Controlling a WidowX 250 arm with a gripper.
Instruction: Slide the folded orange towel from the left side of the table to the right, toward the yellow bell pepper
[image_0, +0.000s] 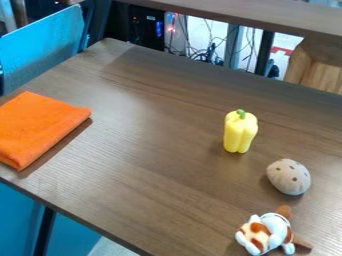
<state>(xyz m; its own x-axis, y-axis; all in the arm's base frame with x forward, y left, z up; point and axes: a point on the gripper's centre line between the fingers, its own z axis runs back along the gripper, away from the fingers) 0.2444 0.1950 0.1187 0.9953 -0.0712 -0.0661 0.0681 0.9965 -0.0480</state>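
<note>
Yellow pepper, camera view: stands apparently upright, right of center on a brown wood-grain table, green stem toward the far side. Cannot tell released from clenched for the claw, nor name anything in its grasp. Lower right of the pepper, apart from it: a speckled, potato-like toy. Nearer the camera, close to that toy but apart: a white plush toy with orange-brown patches. At far left, a folded orange cloth, with a blue chair beyond.

Judged likeliest to go wrong: toppling of the pepper, from a sideways nudge against a tall shape on a narrow base. Could slip from an off-center pinch, too, given smooth-looking, lobed sides. Also at risk: rolling of the rounded toy into the plush, from a stray bump; sliding of the cloth over the nearby table edge, from a snag or drag.
</note>
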